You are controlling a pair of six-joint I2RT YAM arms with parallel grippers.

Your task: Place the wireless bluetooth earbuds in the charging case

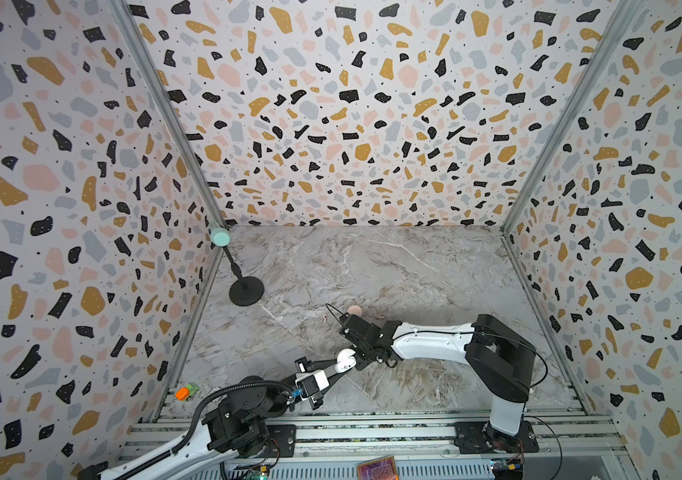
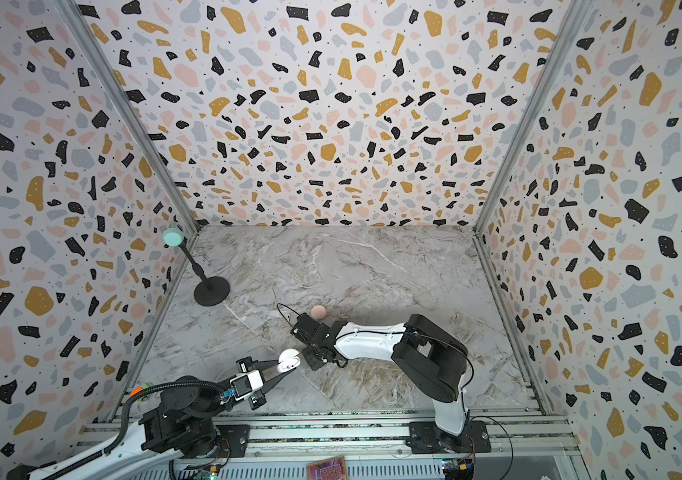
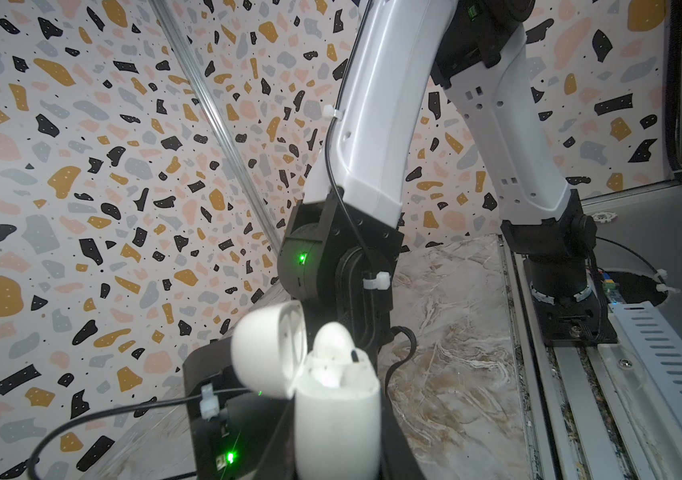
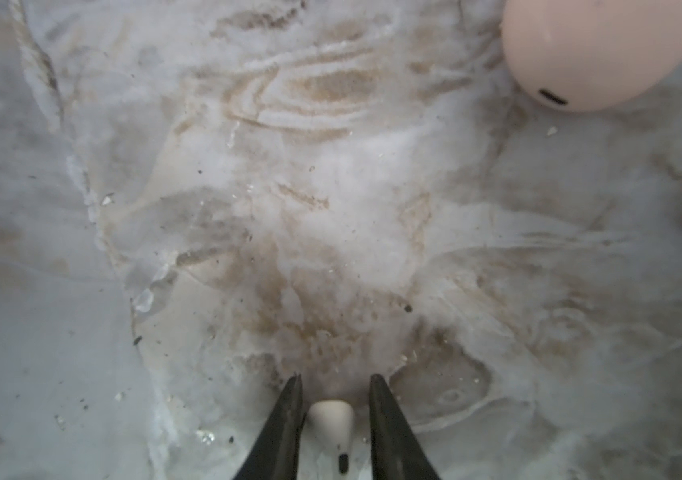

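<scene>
In both top views, left gripper: clamped on the open white charging case; pink case lies beyond it.
Left wrist, seated earbud: one sits in that case; hold it level.
Right wrist, right gripper: jaws apart astride a white earbud on the marble, near the pink case; centre it, then squeeze gently.
Writing: none you could read.

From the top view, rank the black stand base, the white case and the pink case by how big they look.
1. black stand base
2. white case: open and held off the table, so nearness to the camera may flatter it
3. pink case: shut, on the table
</scene>
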